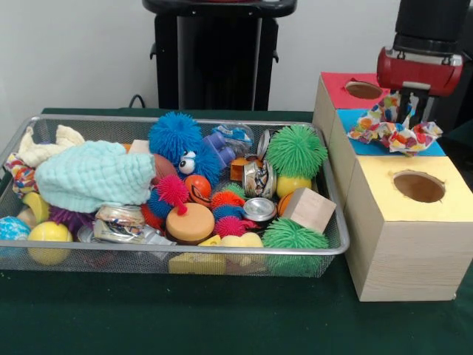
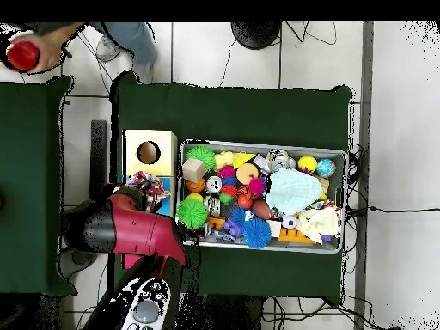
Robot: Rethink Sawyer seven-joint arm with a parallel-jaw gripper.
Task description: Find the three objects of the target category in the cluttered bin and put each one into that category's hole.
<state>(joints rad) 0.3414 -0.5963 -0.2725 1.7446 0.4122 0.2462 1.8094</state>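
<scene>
While the fingers point(image 1: 409, 111) clamp the patterned cloth point(image 1: 394, 132) above the blue-topped box's hole point(image 1: 419, 186), the bin point(image 1: 325, 248) sits alongside.

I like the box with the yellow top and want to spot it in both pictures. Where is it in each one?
Front view: the yellow-topped box stands at the right, nearest the camera, beside the bin.
Overhead view: the yellow-topped box sits left of the bin, uppermost of the boxes.
Shared landmark: the round hole in its top.
</scene>
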